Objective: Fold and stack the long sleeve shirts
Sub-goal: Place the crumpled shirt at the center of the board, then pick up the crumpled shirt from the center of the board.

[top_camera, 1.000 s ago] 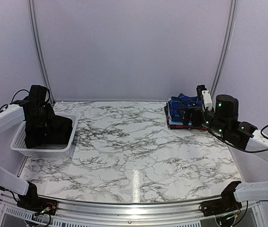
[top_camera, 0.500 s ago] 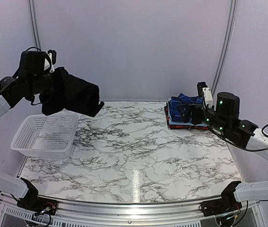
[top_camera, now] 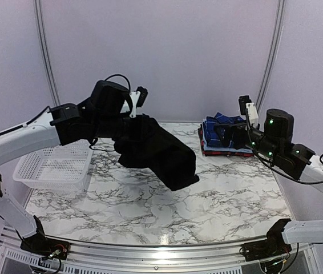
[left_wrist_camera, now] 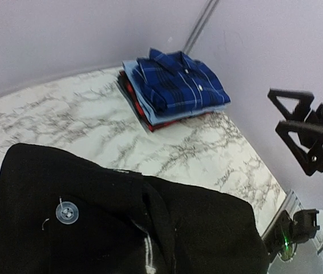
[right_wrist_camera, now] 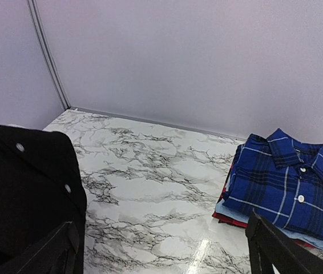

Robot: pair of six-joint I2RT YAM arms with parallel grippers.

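- One black shirt (top_camera: 156, 151) hung bunched from the left gripper (top_camera: 133, 117), jaws pinched tight on the cloth, over mid-table (top_camera: 218, 194).
- Right gripper (left_wrist_camera: 275, 109) stood spread wide and empty, near the stack (top_camera: 221, 137) at 2 o'clock.
- Judged best: lower the shirt at centre, well apart from the stack and from the basket (top_camera: 53, 165) at 9 o'clock.
- Let the low end land first, then draw toward 6 o'clock to spread it.
- Right gripper should take a free corner before any fold.
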